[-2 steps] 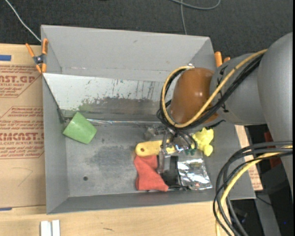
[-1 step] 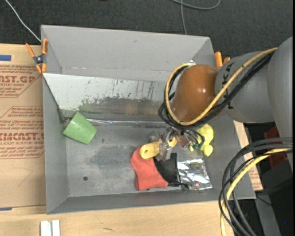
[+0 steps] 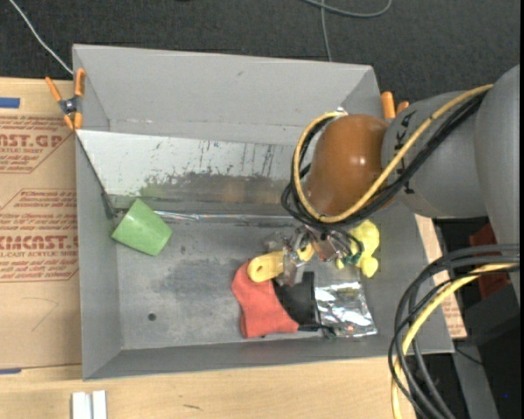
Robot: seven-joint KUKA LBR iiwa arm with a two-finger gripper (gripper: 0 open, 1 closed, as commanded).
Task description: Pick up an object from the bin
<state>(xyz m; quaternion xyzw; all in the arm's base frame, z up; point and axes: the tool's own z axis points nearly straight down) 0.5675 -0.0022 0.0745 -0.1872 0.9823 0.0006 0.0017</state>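
Observation:
My gripper hangs low in the bin's right half, under the arm's wrist. Right at its left side lies a small yellow piece, touching or nearly touching it. Below that lies a red soft thing, with a black piece against its right side. A crinkled silver foil packet lies just right of the black piece. A yellow toy-like thing sits to the gripper's right, partly hidden by the wrist.
A green cup lies on its side far off at the bin's left wall. The arm and its cables cover the bin's right side.

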